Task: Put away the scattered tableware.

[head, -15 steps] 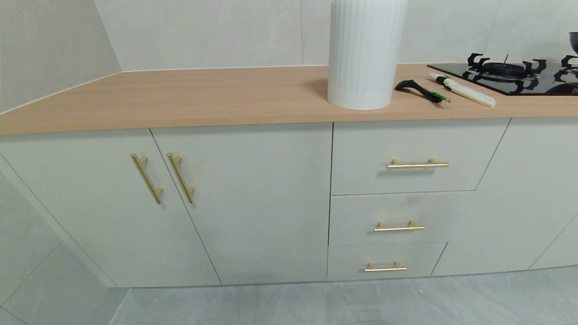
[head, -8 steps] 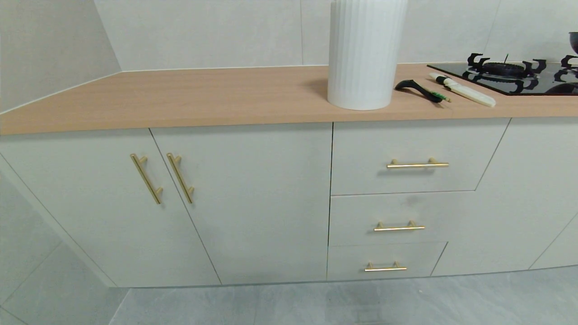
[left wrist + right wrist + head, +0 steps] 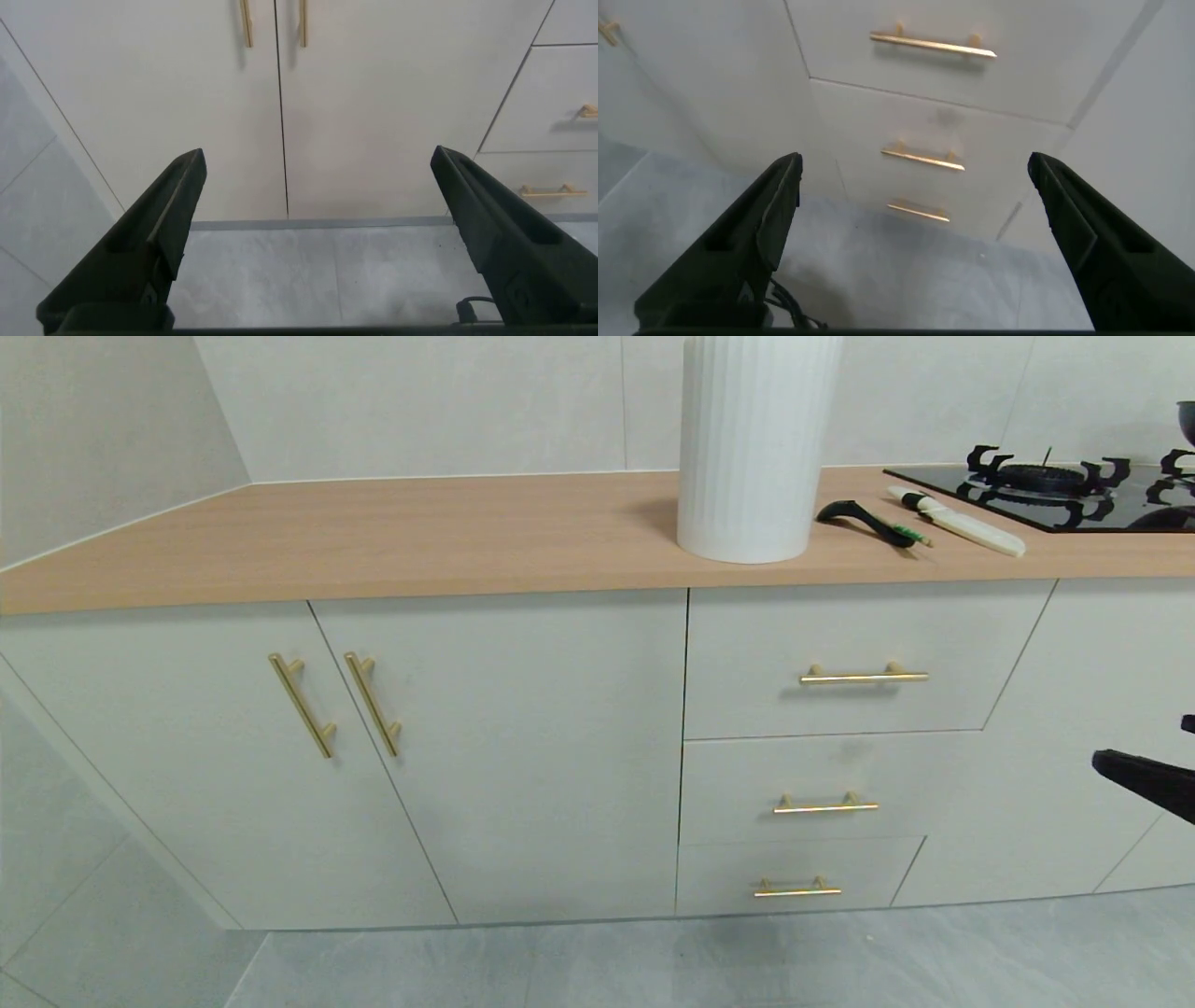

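Right gripper hangs wide apart and empty before the drawers; left gripper likewise before the cupboard doors. The black peeler and white knife lie on the tabletop beside the ribbed white canister: light, stiff, probably slippery, best pinched across their handles.

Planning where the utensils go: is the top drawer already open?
No, the top drawer sits shut, its front flush with the cabinet door beside it.
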